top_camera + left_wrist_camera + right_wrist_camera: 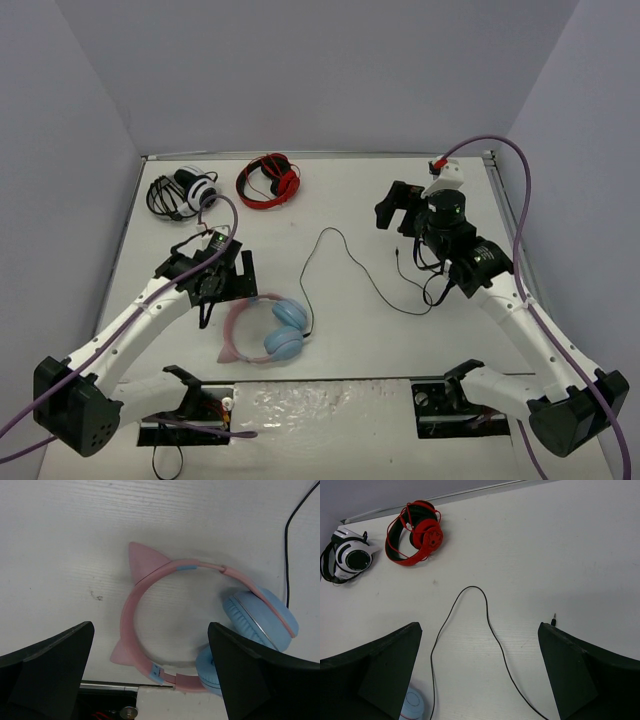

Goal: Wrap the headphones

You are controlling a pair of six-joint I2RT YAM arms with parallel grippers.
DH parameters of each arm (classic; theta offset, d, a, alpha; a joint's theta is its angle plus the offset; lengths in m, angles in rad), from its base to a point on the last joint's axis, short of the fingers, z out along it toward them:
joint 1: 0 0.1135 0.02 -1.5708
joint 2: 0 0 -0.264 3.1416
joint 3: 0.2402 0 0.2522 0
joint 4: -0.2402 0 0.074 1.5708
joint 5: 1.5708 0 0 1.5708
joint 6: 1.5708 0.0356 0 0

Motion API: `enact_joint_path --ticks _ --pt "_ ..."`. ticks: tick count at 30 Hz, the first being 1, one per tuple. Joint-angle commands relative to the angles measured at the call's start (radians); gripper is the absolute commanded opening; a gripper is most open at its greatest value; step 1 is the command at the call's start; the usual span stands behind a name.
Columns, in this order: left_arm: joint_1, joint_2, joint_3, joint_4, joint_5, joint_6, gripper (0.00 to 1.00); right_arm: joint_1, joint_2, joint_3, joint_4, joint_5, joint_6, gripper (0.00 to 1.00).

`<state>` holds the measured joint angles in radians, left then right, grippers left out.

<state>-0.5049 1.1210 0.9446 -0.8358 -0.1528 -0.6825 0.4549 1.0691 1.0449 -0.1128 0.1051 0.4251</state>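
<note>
The headphones [265, 328] lie flat near the table's front, with a pink cat-eared headband [131, 605] and light blue ear cups [260, 617]. Their thin black cable [340, 250] loops back over the table and ends in a plug [398, 252]. My left gripper [232, 280] hovers just above the headband's left side, open and empty [150, 630]. Its jaws stand wide on either side of the band. My right gripper [392, 208] is open and empty, raised above the cable's loop [487, 615], with the plug [553, 616] beside its right finger.
Red-and-black headphones [270, 180] and black-and-white headphones [185, 190] lie at the back left; both also show in the right wrist view [417, 535] [350, 555]. The table's front edge [150, 686] runs just beside the pink headband. Walls close the table on three sides.
</note>
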Motion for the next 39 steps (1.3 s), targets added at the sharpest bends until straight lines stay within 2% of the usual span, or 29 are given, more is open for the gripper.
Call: enact_joint_path --ticks 1,4,16,29,36,39 --pt "-0.003 -0.039 -0.001 0.003 0.023 -0.063 0.96 -0.001 -0.006 -0.018 0.096 -0.014 0.014 1.0" --pt "-0.003 -0.038 -0.01 -0.005 0.043 -0.065 0.96 -0.001 0.0 -0.029 0.102 -0.036 0.018 1.0" --pt "-0.003 -0.114 -0.235 0.079 0.114 -0.204 0.93 -0.001 -0.008 -0.06 0.137 -0.036 0.017 1.0" --pt "-0.004 -0.086 -0.359 0.177 0.138 -0.245 0.91 -0.001 -0.014 -0.082 0.157 -0.044 0.017 1.0" --pt "-0.004 -0.097 -0.406 0.223 0.137 -0.262 0.83 -0.001 -0.016 -0.086 0.161 -0.044 0.014 1.0" --pt "-0.004 -0.091 -0.409 0.231 0.14 -0.261 0.76 -0.001 -0.017 -0.088 0.163 -0.045 0.014 1.0"
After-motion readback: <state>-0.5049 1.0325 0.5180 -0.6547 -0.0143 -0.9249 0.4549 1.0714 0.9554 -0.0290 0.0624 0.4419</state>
